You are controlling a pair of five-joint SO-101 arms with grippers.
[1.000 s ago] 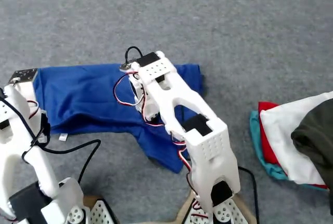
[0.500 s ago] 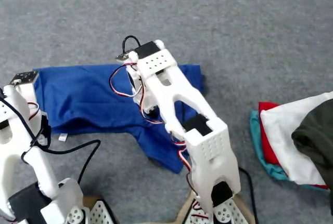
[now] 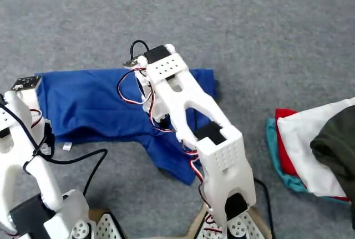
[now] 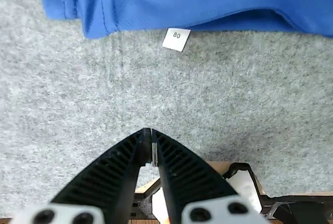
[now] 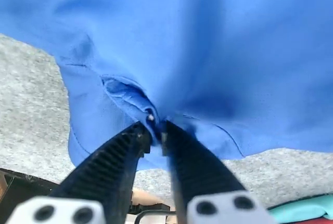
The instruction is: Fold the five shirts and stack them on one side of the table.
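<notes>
The blue shirt [image 3: 94, 103] lies partly spread on the grey table [image 3: 249, 39]. Over its middle the right gripper [image 5: 155, 130] has its claw pinching a fold of the blue cloth. The left gripper [image 4: 151, 143] hangs just off the blue shirt's hem, near the white tag [image 4: 176, 39], with its claw pressed together and nothing in it. The pile of other shirts [image 3: 310, 150] lies well apart from the blue shirt, on the right arm's side

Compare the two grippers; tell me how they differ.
The left gripper is shut on nothing; the right gripper is shut on a fold of the blue shirt. The left one is over bare table beside the shirt's hem, the right one over the shirt itself. Both are black and ribbed.
</notes>
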